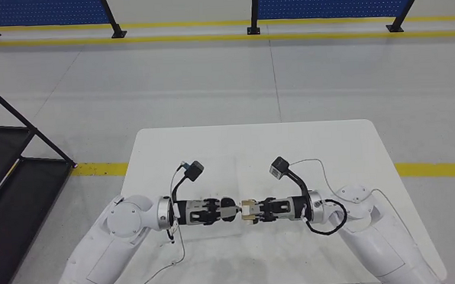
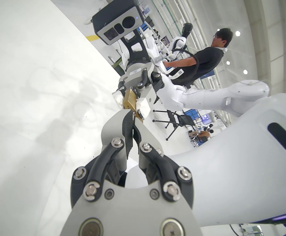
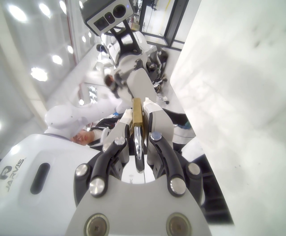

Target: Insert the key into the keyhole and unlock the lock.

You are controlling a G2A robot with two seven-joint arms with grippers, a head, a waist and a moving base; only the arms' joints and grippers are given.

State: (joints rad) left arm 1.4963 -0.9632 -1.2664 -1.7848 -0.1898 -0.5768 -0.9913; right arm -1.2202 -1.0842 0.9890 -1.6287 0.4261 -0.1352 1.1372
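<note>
Both arms meet above the front middle of the white table [image 1: 327, 153]. My right gripper [image 1: 250, 212] [image 3: 137, 107] is shut on a brass padlock [image 3: 136, 111] [image 2: 129, 99], white pads on its two sides. The silver shackle [image 3: 138, 143] points back toward the wrist. The lock's bottom face is turned to my left gripper [image 1: 232, 210] [image 2: 133, 117]. That gripper's black-padded fingers [image 2: 127, 125] are shut on the key [image 2: 134, 114]. Just a sliver of the key shows, right at the lock's bottom face. The keyhole is hidden.
A black rack [image 1: 16, 189] stands on the floor left of the table. The table's far half is bare white surface. Cables [image 1: 312, 165] trail from both wrists over the tabletop.
</note>
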